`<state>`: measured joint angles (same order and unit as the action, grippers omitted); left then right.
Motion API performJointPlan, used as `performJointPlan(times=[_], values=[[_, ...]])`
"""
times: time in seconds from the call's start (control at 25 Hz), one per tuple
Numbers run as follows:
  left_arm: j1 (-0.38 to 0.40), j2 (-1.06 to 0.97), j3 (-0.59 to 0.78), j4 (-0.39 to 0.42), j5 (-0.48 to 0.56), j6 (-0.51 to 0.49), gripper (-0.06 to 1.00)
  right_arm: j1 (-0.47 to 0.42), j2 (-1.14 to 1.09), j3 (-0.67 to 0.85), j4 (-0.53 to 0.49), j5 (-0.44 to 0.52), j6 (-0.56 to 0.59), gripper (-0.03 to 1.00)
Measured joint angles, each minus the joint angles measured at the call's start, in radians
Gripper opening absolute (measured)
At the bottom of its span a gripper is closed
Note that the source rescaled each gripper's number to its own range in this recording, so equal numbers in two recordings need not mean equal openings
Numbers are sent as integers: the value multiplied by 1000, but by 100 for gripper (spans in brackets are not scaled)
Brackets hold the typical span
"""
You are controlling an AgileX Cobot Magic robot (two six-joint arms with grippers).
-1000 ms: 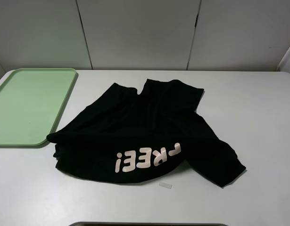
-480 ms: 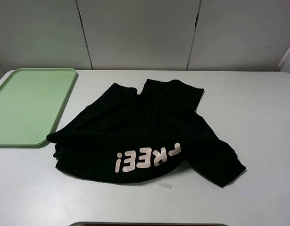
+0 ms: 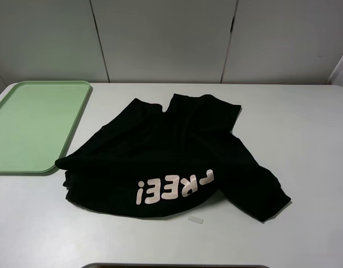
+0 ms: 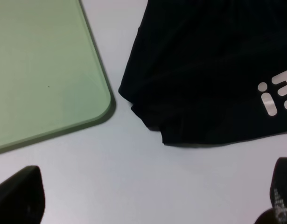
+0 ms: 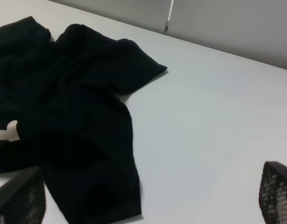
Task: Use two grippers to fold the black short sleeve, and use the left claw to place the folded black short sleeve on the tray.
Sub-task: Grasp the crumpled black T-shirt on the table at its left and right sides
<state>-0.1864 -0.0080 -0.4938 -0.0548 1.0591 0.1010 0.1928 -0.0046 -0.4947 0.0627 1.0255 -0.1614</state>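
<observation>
Rumples in the black short sleeve (image 3: 171, 151), beside the tray (image 3: 26, 125), could skew the fold; left claw (image 4: 150, 196) and right gripper (image 5: 148, 193) gape empty near it.

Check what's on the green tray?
Nothing shows on the tray; its left end is out of frame. The black short sleeve lies on the table beside it, apart.
</observation>
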Motion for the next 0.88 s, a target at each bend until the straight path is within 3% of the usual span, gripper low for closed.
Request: performJointPlan(times=[0.24, 0.52, 0.88], values=[[0, 0, 0, 0, 0, 1, 96, 0, 0, 0, 0, 0, 0, 100], [0, 14, -41, -2, -36, 70, 96, 0, 101, -18, 28, 9, -42, 100], [-42, 407, -185, -77, -46, 302, 96, 0, 507, -122, 86, 5, -272, 100]])
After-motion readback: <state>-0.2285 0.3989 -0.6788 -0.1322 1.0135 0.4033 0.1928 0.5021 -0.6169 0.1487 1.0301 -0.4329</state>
